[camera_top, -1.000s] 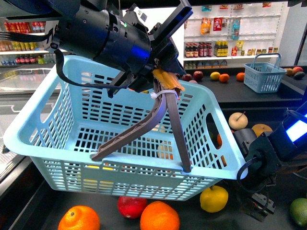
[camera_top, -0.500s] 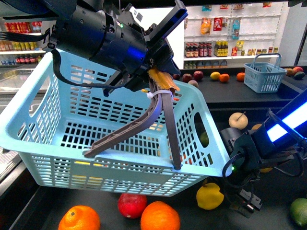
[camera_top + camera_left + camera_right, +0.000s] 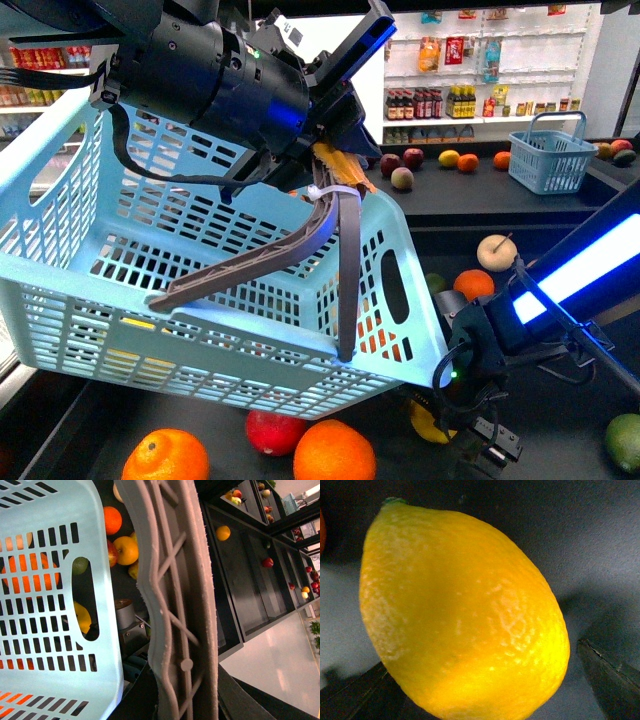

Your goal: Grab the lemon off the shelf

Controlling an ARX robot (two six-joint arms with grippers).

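The yellow lemon fills the right wrist view, lying on the shelf's matte black tray. My right gripper is open, one dark finger on each side of the lemon. In the front view it hangs low at the right, and only a yellow sliver of the lemon shows under the basket's corner. My left gripper is shut on the brown basket handle and holds the pale blue basket tilted above the shelf. The handle crosses the left wrist view.
Two oranges and a red apple lie on the front tray under the basket. A lime is at the far right. Another orange and a pale apple sit behind. A small blue basket stands on the back counter.
The basket has swung left and tipped up. My right gripper has moved left and down onto the lemon, which is now mostly hidden in the front view.
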